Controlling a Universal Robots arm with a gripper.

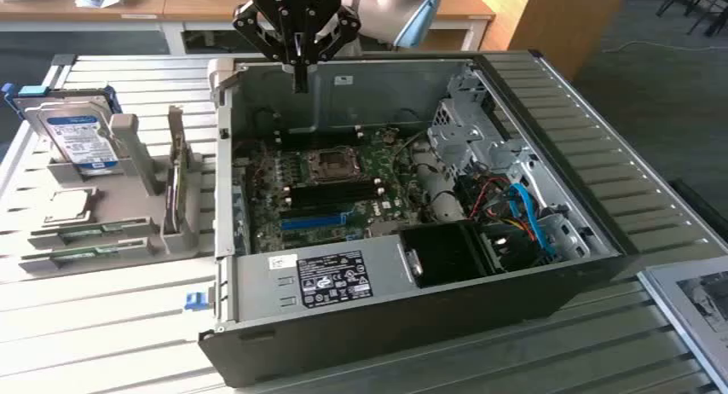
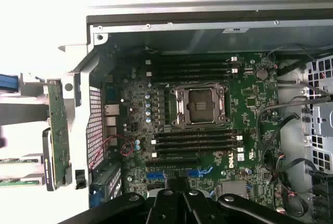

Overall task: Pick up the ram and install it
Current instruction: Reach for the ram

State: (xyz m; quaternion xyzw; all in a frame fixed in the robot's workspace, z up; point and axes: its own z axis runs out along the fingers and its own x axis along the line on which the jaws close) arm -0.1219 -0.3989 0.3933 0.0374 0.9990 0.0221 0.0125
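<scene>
- Gripper [image 1: 300, 80]: fingers pressed together, holding nothing. It hangs above the back rim of the open case [image 1: 569, 147], over the motherboard [image 2: 250, 94].
- Ram [image 1: 89, 232]: a green stick lying low in the grey rack [image 1: 170, 256] at the exterior view's left. It is outside the case and well apart from the gripper, with a like stick just beside it.
- Memory slots [image 2: 192, 140]: black, beside the CPU socket [image 2: 200, 104], and all bare.
- Step, by my reckoning: the pick-up is not begun. It calls for parted fingers set across the stick's thin faces. Seating calls for square, even pressure into a slot.
</scene>
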